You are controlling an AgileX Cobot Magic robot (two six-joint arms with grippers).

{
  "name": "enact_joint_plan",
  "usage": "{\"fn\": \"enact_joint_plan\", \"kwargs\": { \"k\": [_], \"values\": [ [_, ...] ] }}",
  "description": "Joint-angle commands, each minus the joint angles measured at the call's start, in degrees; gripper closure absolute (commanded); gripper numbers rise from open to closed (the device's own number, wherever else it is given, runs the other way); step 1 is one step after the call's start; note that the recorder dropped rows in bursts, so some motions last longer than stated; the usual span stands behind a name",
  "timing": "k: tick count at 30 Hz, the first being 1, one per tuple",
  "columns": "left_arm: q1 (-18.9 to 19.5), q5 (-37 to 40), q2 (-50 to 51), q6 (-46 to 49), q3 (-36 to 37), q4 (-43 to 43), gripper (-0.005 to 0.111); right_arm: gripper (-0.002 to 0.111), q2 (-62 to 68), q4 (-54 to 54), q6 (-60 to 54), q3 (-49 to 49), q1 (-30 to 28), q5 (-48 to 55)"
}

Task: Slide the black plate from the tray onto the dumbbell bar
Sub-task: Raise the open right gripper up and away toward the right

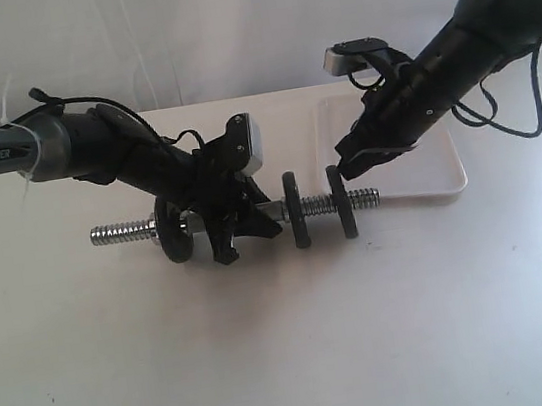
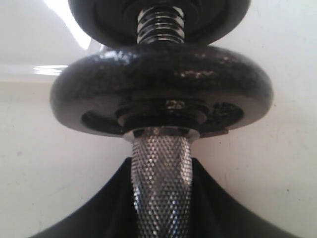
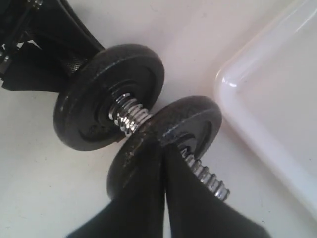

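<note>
Left disc [image 1: 173, 239] on bar [image 1: 114, 233] near left thread. Left gripper [image 1: 242, 229] clamped tight on bar's knurled middle. Middle disc [image 1: 296, 209] upright on right thread. Plate [image 1: 343, 205] just beside it, apart, also upright on bar near right end, off tray [image 1: 424, 141]. Right gripper [image 1: 345, 170] pinching plate's upper rim, fingers narrow. Tray just behind bar's right end, on table [image 1: 274, 364].

Seemingly three discs [image 1: 171, 247] [image 1: 296, 209] [image 1: 343, 203] (one bar [image 1: 114, 233], tray [image 1: 447, 186])
</note>
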Motion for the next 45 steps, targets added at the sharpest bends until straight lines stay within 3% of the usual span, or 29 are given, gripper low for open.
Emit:
{"fn": "enact_joint_plan", "kwargs": {
  "k": [1, 5, 8, 13, 25, 45],
  "values": [
    [0.19, 3.90, -10.39, -1.57, -0.75, -7.09, 0.107, 0.108, -0.06, 3.30, -0.16, 0.30, 0.47, 0.42],
    [0.19, 3.77, -10.48, -3.65, -0.75, -4.84, 0.107, 0.108, -1.41, -1.31, -0.04, 0.18, 0.47, 2.21],
    [0.19, 3.84, -10.60, -7.29, -0.75, 0.25, 0.107, 0.108, -6.31, -13.56, 9.79, 0.18, 0.47, -0.59],
    [-0.79, 3.93, -10.60, -5.55, -0.75, 0.62, 0.107, 0.108, -10.97, -27.28, 23.31, 0.28, 0.47, 1.06],
    [-2.08, 0.40, -10.70, 2.14, -0.75, -9.51, 0.107, 0.108, -12.07, -27.25, 26.85, 2.08, 0.47, 0.62],
    [-2.60, -1.68, -10.59, 4.57, -4.06, -13.60, 0.107, 0.108, -12.97, -28.02, 32.24, 6.37, -5.31, -2.55]
  ]
}}
